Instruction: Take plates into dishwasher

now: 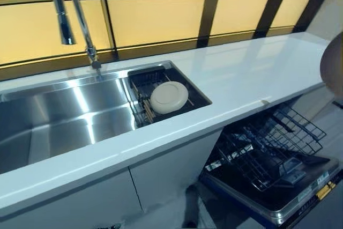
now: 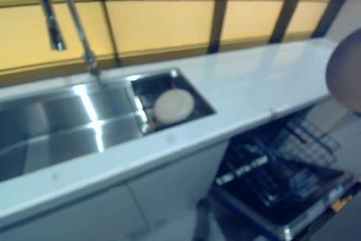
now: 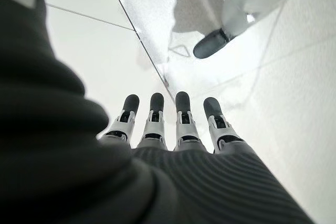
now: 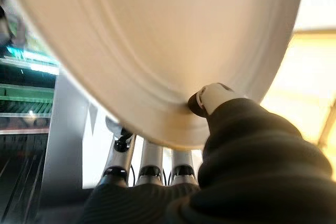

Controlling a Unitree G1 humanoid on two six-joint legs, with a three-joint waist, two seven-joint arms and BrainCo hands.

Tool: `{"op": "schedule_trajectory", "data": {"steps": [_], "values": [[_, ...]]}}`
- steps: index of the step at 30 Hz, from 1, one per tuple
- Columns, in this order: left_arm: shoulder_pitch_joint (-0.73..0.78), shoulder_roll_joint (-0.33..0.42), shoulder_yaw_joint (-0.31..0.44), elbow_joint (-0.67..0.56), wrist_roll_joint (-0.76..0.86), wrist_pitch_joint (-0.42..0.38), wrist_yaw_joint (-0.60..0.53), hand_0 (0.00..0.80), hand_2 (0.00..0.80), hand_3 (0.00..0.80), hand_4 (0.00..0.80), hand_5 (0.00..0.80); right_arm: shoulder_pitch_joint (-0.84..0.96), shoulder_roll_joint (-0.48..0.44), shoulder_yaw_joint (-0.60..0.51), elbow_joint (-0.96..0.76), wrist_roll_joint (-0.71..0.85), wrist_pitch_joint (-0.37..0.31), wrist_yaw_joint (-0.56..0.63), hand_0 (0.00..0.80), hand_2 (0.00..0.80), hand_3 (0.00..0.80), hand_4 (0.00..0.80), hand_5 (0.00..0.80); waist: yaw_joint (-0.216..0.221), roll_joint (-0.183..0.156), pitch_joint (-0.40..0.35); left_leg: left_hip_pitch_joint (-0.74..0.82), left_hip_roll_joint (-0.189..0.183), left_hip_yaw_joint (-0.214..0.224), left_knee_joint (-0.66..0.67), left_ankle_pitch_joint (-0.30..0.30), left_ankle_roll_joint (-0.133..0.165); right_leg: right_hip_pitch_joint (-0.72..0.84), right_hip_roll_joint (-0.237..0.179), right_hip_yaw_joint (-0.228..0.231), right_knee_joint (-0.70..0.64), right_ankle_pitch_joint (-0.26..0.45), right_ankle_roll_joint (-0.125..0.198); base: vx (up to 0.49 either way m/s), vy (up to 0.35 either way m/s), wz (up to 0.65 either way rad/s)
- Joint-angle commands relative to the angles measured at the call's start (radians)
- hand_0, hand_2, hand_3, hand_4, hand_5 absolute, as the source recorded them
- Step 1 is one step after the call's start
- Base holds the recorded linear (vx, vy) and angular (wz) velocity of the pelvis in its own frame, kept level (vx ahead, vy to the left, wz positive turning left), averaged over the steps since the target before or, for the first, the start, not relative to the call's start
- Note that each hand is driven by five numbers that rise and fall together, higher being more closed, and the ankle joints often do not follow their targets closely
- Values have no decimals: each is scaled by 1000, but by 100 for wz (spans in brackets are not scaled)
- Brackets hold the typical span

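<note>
My right hand (image 4: pixel 215 99) is shut on a cream plate (image 4: pixel 157 51), thumb on one face and fingers (image 4: pixel 152 162) behind the other. In the eye views that plate (image 1: pixel 333 65) shows at the far right edge, held up above the open dishwasher (image 1: pixel 278 199) and its dark wire rack (image 1: pixel 268 148); the hand itself is hidden there. A second white plate (image 1: pixel 169 97) lies in the black drainer basket (image 1: pixel 140 78) at the right end of the steel sink (image 1: pixel 64 116). My left hand (image 3: pixel 157 127) shows in its wrist view and just barely at the bottom edge of the left eye view, fingers straight, hanging over the floor and holding nothing.
A white counter (image 1: pixel 252 73) runs along the window above the dishwasher. A tall tap (image 1: pixel 67 14) stands behind the sink. White cabinet doors (image 1: pixel 161 175) are under the counter, left of the lowered dishwasher door.
</note>
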State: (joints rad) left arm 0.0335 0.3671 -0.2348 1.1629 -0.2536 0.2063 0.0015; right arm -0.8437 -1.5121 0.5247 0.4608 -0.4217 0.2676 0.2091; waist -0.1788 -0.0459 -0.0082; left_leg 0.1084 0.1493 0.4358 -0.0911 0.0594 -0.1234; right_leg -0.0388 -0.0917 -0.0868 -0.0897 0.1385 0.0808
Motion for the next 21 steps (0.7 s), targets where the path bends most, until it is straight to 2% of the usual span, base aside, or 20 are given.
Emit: {"op": "schedule_trajectory", "data": {"steps": [1, 3, 8, 13, 21], "values": [[-63, 26, 56, 16, 41, -14, 2, 0, 0, 0, 0, 0, 112, -9, -219, -64, -73, -24, -20, 800, 800, 800, 800, 800, -17, -38, 66, 37, -18, -46, 4, -31, 32, 40, 16, -8, 2, -27, 66, -7, -15, -3], [-69, 28, 64, 16, 43, -9, 0, 0, 0, 0, 0, 0, 264, 21, -345, -107, -77, -24, -7, 800, 800, 800, 800, 800, -24, -38, 71, 38, -18, -42, 4, -32, 33, 37, 17, -4, 2, -27, 66, -4, -8, -2], [-85, 33, 68, 18, 49, -3, -9, 0, 0, 0, 0, 0, 477, 83, -507, -174, -105, -31, 2, 800, 800, 800, 800, 800, -19, -35, 84, 39, -18, -40, 4, -34, 35, 37, 19, -2, 2, -30, 64, -2, -18, -8], [-105, 32, 63, 11, 52, 13, -10, 0, 0, 0, 0, 0, 498, 139, -496, -205, -158, -20, -4, 800, 800, 800, 800, 800, -10, -28, 96, 37, -18, -42, 4, -34, 37, 37, 14, -10, 2, -30, 65, -3, -7, 0], [-139, 39, 46, -8, 47, 40, -22, 0, 0, 0, 0, 0, 411, 228, -380, -190, -362, 31, -36, 800, 800, 800, 800, 800, 15, -8, 126, 17, -22, -56, 4, -28, 38, 27, 5, -27, 2, -30, 67, -28, -7, 1]]}}
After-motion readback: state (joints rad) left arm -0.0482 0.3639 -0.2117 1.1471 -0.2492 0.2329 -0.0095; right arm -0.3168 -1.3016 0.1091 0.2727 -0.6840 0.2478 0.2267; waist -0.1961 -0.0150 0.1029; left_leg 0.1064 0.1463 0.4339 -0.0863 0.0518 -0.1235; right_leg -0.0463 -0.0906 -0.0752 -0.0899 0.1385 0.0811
